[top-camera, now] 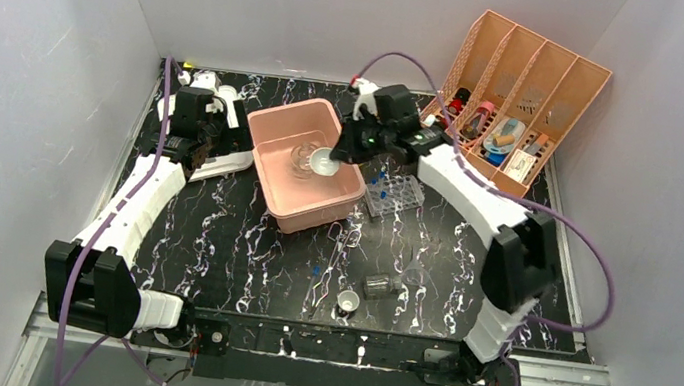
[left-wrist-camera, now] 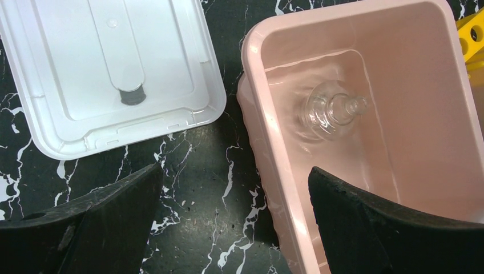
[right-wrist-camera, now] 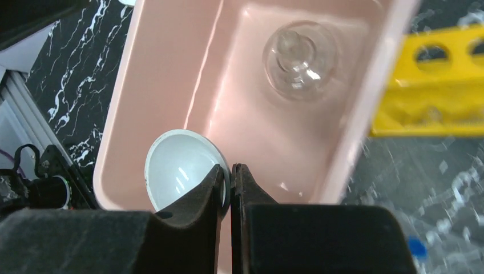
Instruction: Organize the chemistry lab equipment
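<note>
White arms [top-camera: 141, 195], black joints [top-camera: 521, 259], purple cables [top-camera: 605, 281]

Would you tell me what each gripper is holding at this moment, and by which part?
Right gripper pinches the white dish by its rim; left gripper is open, holding nothing.

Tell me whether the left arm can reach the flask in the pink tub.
Probably yes: left claw open over the tub rim, flask uncovered inside; right claw holding a dish hovers close.

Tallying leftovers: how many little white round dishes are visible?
2 white round dishes: one pinched in the right claw above the large pink plastic tub, one on the black table near the arm bases. Others may be hidden.
</note>
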Controlling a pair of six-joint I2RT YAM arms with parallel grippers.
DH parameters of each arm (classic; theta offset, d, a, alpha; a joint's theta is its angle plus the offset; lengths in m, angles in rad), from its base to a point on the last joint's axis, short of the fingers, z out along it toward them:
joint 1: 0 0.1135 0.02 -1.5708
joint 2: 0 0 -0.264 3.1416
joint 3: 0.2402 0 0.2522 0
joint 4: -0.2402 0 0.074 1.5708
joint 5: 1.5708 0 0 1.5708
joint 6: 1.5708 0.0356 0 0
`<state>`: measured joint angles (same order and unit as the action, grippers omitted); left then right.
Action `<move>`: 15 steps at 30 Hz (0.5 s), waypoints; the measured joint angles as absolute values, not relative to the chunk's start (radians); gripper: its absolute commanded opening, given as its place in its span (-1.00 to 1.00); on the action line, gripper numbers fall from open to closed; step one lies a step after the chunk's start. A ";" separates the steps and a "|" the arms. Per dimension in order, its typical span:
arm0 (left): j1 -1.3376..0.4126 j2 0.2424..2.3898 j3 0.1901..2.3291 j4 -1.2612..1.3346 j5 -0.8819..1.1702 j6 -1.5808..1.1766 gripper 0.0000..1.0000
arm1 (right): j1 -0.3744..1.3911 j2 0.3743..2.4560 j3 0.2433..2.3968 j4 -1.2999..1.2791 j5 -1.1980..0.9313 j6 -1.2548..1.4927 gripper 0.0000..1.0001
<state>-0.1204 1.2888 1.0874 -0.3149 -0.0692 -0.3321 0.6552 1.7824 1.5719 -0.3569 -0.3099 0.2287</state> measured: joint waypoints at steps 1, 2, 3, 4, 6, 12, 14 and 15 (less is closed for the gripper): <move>-0.120 1.289 1.087 -0.315 -0.070 -0.332 0.96 | 0.664 1.831 1.617 -0.371 -0.314 0.224 -1.00; -0.120 1.289 1.087 -0.315 -0.072 -0.331 0.96 | 0.675 1.909 1.694 -0.376 -0.324 0.216 -1.00; -0.120 1.289 1.087 -0.315 -0.072 -0.331 0.96 | 0.680 1.947 1.728 -0.369 -0.324 0.210 -1.00; -0.120 1.289 1.087 -0.315 -0.073 -0.330 0.96 | 0.689 2.006 1.778 -0.364 -0.329 0.206 -1.00; -0.120 1.289 1.087 -0.315 -0.079 -0.328 0.96 | 0.706 2.096 1.831 -0.360 -0.341 0.204 -1.00; -0.120 1.291 1.087 -0.315 -0.089 -0.324 0.96 | 0.741 2.215 1.878 -0.404 -0.356 0.202 -1.00; -0.120 1.295 1.087 -0.315 -0.089 -0.324 0.96 | 0.748 2.221 1.878 -0.416 -0.359 0.200 -1.00; -0.120 1.296 1.087 -0.315 -0.089 -0.324 0.96 | 0.750 2.221 1.878 -0.417 -0.361 0.199 -1.00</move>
